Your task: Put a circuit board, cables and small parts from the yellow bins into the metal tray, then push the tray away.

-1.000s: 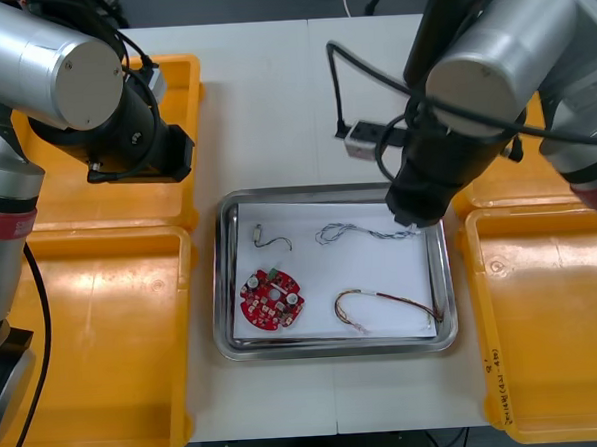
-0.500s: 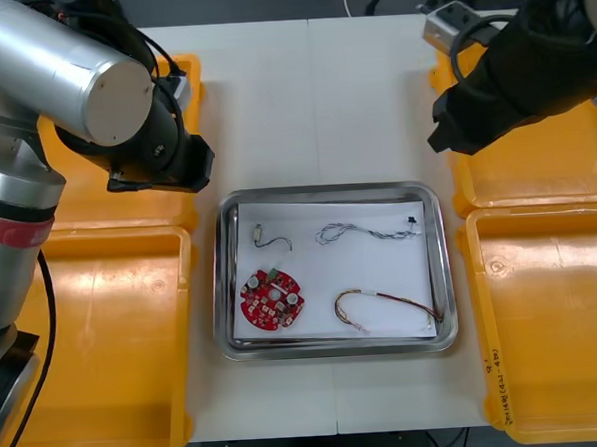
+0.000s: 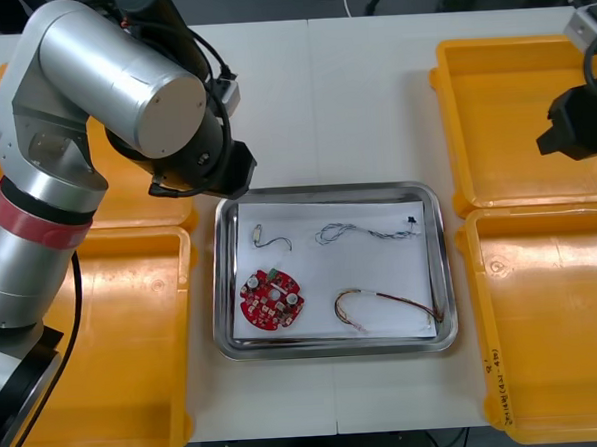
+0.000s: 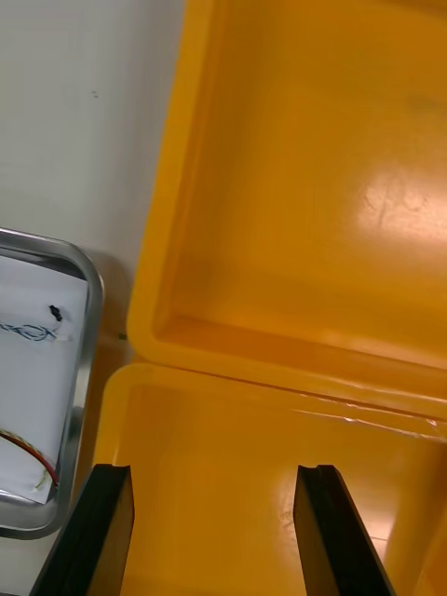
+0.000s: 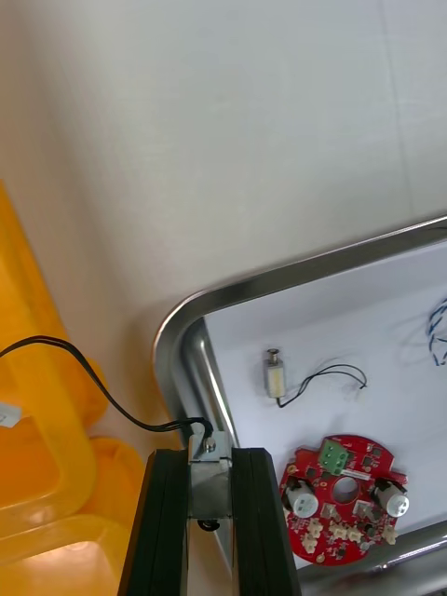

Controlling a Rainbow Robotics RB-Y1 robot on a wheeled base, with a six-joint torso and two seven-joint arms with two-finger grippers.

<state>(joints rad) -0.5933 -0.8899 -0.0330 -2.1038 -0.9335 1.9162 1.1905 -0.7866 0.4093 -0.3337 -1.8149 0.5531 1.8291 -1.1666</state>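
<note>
The left gripper (image 5: 210,477) had its jaws clamped on a small metal part (image 5: 210,454), whose black cable (image 5: 88,377) trailed leftward across the table (image 3: 302,103) to the edge of the far-left yellow bin (image 3: 88,209). The grip hung at the far-left corner of the metal tray (image 5: 279,279), over the rim itself rather than over the white floor. That was the relation that mattered: the tray's open floor lay to the right of the jaws and a little nearer, while the cable ran the opposite way. Inside lay another small part with thin black leads (image 3: 262,235) just past that corner, the round red circuit board (image 3: 271,298) nearer, the blue and white cable (image 3: 364,231) along the far side and the red and yellow cable (image 3: 383,306) at the near right. Judged from this, the release would want a short carry rightward and nearer, or the part might land on the rim with its cable draped outside. The right gripper (image 4: 216,480), fingers apart and holding nothing, hung over the right-hand yellow bins (image 3: 492,103), well apart from the tray; the left arm was plainly the nearer.
</note>
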